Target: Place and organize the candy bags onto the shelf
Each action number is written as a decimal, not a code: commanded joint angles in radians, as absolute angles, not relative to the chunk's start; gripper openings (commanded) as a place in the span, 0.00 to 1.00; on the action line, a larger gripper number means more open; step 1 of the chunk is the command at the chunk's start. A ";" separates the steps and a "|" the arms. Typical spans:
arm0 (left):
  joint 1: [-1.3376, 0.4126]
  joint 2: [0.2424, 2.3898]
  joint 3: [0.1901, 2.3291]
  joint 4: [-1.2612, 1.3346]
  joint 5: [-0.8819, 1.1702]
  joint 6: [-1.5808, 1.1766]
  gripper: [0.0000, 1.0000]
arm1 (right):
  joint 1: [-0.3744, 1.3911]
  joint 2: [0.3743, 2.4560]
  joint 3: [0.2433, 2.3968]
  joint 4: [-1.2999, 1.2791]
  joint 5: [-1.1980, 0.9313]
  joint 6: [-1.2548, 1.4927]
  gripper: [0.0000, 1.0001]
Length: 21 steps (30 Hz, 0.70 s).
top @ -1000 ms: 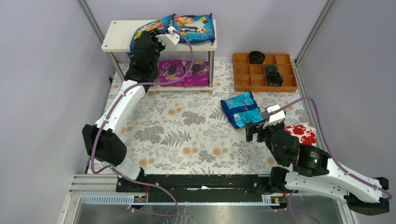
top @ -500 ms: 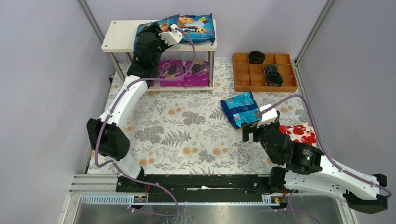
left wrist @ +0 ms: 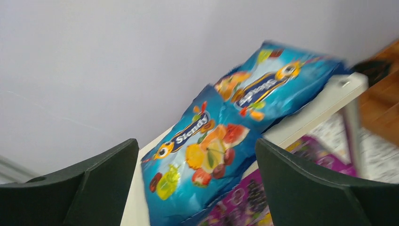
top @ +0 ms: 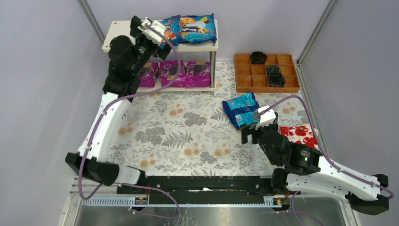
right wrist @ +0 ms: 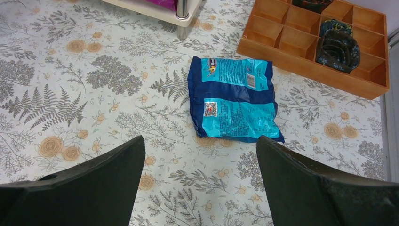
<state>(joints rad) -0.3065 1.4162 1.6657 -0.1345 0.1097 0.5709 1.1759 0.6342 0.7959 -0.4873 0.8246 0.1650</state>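
Note:
The shelf [top: 117,37] stands at the back of the table. Two blue candy bags lie on its top board, one [top: 171,28] overlapping the other [top: 200,28]. Three purple candy bags [top: 171,73] lie in a row on the lower board. My left gripper [top: 149,36] hovers open just left of the nearer blue bag [left wrist: 197,160], holding nothing. A third blue candy bag [top: 242,110] lies print side down on the table. My right gripper [top: 251,134] stands open just short of this bag [right wrist: 233,99], with nothing between its fingers.
An orange compartment tray [top: 266,88] with dark items sits at the back right, beyond the blue bag. A white packet with red flowers [top: 301,134] lies by the right arm. A metal shelf leg [right wrist: 182,19] stands ahead of the right gripper, to the left.
My left gripper opened, let go of the blue bag on the top board and rose, uncovering the third purple bag. My right gripper crept slightly left.

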 commanded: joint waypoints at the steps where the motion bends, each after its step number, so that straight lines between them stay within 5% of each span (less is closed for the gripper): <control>1: -0.277 1.290 1.603 0.005 0.260 0.268 0.99 | 1.172 0.620 0.781 -0.453 0.821 0.186 0.94; 6: -0.172 1.242 1.610 -0.056 0.102 -0.306 0.96 | 1.172 0.612 0.769 -0.457 0.817 0.196 0.94; 10: -0.061 1.205 1.527 -0.111 0.247 -0.741 0.97 | 1.172 0.595 0.757 -0.462 0.816 0.212 0.94; 15: 0.031 1.250 1.463 -0.119 0.382 -1.072 0.82 | 1.172 0.584 0.743 -0.456 0.808 0.215 0.94; 21: 0.035 1.238 1.302 0.047 0.323 -1.230 0.84 | 1.172 0.576 0.740 -0.457 0.809 0.219 0.94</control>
